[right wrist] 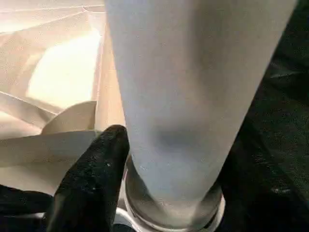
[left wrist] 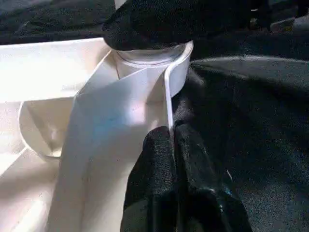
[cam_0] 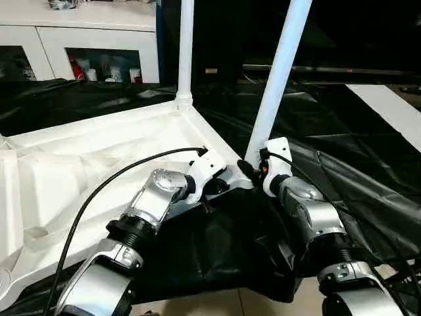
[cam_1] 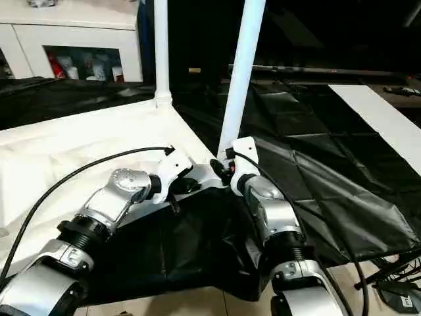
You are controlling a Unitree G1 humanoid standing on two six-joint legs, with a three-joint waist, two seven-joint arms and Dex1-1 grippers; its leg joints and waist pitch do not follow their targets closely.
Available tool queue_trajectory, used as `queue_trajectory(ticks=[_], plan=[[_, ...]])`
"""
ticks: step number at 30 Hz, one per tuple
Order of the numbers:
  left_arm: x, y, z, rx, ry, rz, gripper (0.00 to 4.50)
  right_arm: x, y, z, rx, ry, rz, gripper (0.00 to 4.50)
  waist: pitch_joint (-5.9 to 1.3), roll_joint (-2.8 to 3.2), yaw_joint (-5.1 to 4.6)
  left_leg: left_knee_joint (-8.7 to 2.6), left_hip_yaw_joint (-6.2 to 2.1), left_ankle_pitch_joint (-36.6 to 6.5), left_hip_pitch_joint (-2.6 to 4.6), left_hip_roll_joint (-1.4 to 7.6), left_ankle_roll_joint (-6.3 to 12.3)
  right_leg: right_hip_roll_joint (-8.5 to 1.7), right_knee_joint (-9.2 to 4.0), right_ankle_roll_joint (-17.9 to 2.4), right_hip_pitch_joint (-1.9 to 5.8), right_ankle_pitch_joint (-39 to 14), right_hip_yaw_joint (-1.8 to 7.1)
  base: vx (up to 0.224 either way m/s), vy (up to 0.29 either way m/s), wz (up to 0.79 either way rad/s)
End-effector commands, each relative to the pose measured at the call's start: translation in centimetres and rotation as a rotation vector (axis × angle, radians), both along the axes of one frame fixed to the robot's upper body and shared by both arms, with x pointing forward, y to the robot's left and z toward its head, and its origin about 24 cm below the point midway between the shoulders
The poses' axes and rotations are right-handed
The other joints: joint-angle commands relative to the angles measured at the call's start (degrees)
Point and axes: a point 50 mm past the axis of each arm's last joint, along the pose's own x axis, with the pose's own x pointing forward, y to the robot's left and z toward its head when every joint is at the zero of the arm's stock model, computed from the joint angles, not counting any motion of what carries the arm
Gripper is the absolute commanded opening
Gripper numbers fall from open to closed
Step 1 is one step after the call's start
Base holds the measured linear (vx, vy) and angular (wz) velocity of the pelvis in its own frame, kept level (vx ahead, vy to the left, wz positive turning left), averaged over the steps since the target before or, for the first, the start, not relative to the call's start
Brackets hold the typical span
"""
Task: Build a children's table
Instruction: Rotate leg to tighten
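Our left gripper [left wrist: 171,145], fingers pressed together, pinches the thin rim of the white tabletop [cam_0: 99,164], which lies ribbed side up on the black-draped work table [cam_0: 342,131]. At its near right corner, our right gripper [right wrist: 164,193] grips the base of a tilted white leg [cam_0: 279,72]. A second leg [cam_0: 186,46] stands upright in the far corner socket.

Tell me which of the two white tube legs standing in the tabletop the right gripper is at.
The nearer, tilted leg, in the corner socket by the right gripper. The farther leg stands upright at the far corner of the tabletop, away from both grippers.
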Motion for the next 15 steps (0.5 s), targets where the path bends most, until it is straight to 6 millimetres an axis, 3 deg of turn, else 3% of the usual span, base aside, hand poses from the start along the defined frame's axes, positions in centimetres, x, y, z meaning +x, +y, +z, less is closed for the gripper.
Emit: queue_trajectory(ticks=[1,3,4,7,10,15], plan=[[-1.3,-1.9,0.5,-0.043,0.012,-0.198,0.0,-1.5,1.6,-1.4,0.034,0.076,0.2,3.2,-2.49,0.72,0.31,-4.62,-1.44,-15.84,0.41,3.16,-1.08,-4.81,-5.54,-9.33,1.54,-11.74,3.62,0.0,0.0,0.0],[-1.7,-1.0,0.6,-0.055,0.026,-0.256,0.0,-2.0,0.5,-1.2,-0.013,0.047,0.288,3.26,-2.72,0.59,0.34,-4.34,-1.22,-12.66,0.25,3.2,-0.07,-4.69,-5.07,-10.2,1.71,-6.44,3.67,0.0,0.0,0.0],[-1.9,-0.5,0.6,-0.059,0.036,-0.281,0.0,-2.3,0.1,-1.1,-0.03,0.034,0.331,3.51,-2.76,0.62,0.41,-4.24,-1.15,-11.23,0.22,3.17,0.29,-4.63,-4.79,-10.57,1.8,-4.12,3.64,0.0,0.0,0.0],[-2.5,0.8,0.7,-0.062,0.051,-0.349,0.0,-3.3,-1.0,-0.7,-0.036,0.015,0.451,3.51,-3.0,0.27,0.83,-3.59,-0.88,-5.71,-0.07,3.04,3.43,-4.55,-3.71,-12.44,2.18,5.06,3.48,0.0,0.0,0.0],[-3.0,1.7,0.8,-0.064,0.071,-0.398,0.0,-4.2,-1.7,-0.2,-0.039,-0.001,0.553,3.51,-2.93,-0.19,0.69,-3.62,-0.81,-5.68,0.12,3.11,4.37,-4.49,-3.73,-12.89,2.1,4.33,3.36,0.0,0.0,0.0],[-3.8,3.6,0.8,-0.025,0.123,-0.456,0.0,-5.9,-2.7,0.4,-0.031,0.009,0.737,3.51,-2.61,-0.25,1.14,-3.72,-0.72,-6.95,0.29,3.32,4.44,-4.63,-3.98,-13.36,1.91,1.04,3.4,0.0,0.0,0.0]])
